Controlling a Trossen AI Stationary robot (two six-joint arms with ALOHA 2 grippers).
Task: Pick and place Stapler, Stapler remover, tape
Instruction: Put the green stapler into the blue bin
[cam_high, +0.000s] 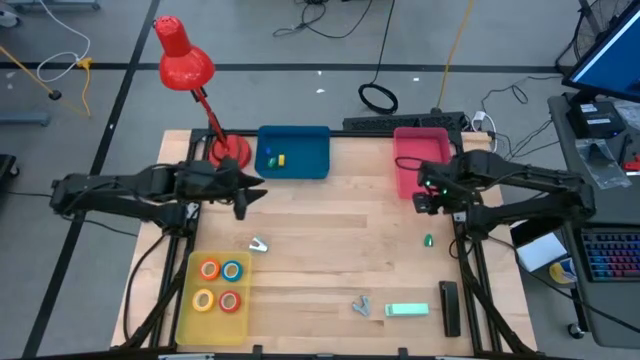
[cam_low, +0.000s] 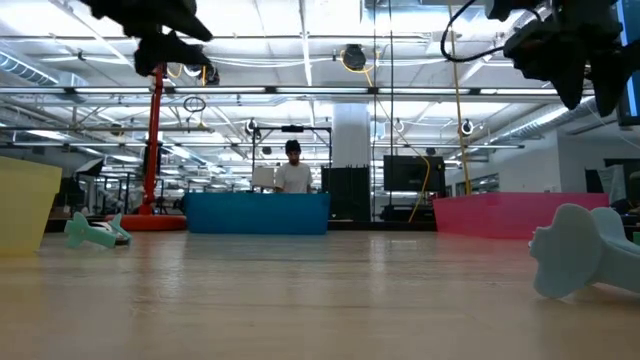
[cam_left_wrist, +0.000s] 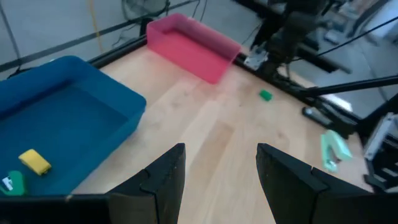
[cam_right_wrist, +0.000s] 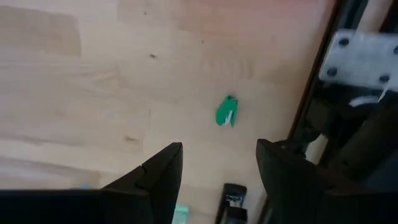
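Nearest the front edge, the mint-green stapler (cam_high: 407, 310) is lying flat beside a black stapler (cam_high: 449, 306), with a small grey stapler remover (cam_high: 361, 306) just to its other side; none is being held. The yellow tray (cam_high: 187, 300) at the front left corner is already holding the four tape rolls (cam_high: 220, 285), so the tape step is judged done. A second pale remover (cam_high: 259, 243) is sitting loose on the wood just beyond that tray. Mid-table, both arms are hovering above the surface: the left gripper (cam_left_wrist: 221, 180) with fingers half open and empty, the right gripper (cam_right_wrist: 219, 177) likewise half open and empty, above a small green piece (cam_right_wrist: 227, 112). Judgement: between picks; the next move calls for descending onto the small green piece and closing squarely across it. At the far edge, the blue bin (cam_high: 293, 151) is holding small yellow and green bits; the pink bin (cam_high: 418, 158) is showing nothing inside.
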